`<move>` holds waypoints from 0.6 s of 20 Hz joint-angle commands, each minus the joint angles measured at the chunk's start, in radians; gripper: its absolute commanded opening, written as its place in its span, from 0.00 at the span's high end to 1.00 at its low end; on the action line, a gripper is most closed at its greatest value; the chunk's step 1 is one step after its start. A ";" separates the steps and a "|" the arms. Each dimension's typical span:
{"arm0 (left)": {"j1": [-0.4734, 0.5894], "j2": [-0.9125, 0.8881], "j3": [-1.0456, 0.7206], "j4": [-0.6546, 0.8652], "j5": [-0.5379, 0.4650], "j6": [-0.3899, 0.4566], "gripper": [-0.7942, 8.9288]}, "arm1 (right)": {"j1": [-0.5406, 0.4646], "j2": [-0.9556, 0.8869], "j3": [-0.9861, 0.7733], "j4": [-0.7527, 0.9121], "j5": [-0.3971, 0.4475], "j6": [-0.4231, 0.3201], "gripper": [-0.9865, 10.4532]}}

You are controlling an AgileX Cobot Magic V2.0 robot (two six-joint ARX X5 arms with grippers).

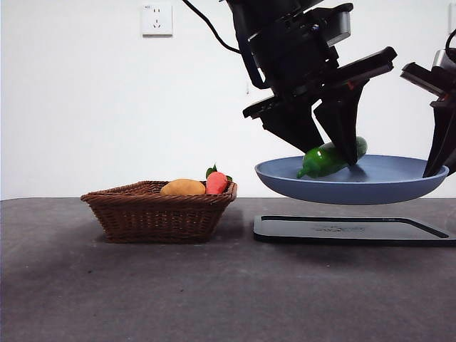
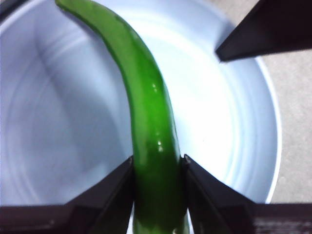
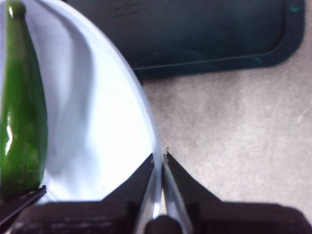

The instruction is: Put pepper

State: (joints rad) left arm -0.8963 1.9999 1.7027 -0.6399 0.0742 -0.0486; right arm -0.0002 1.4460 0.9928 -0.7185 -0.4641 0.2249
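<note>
We see the left gripper (image 1: 328,146) reaching steeply down from above over the blue plate (image 1: 356,187), its two black jaws clamped on the sides of the pepper (image 1: 329,158), which lies tilted inside the plate with its narrow end pointing toward the basket (image 1: 158,212). At the far edge the right gripper (image 3: 159,157) pinches the plate's rim between its closed jaws, holding the plate in the air above a dark flat tray (image 1: 353,229). We find the wicker basket, with a yellow-orange fruit (image 1: 182,187) and a red-orange vegetable (image 1: 216,182) inside, standing beside the tray on a grey table (image 1: 214,292), against a white wall with a socket (image 1: 157,20)
</note>
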 commanded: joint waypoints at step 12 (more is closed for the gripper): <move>-0.013 0.057 0.018 -0.031 0.032 0.050 0.69 | 0.002 0.011 0.014 -0.002 -0.008 0.030 0.91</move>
State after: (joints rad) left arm -0.8963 2.0361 1.7027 -0.6720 0.1001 -0.0101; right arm -0.0002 1.4460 0.9928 -0.7288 -0.4664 0.2424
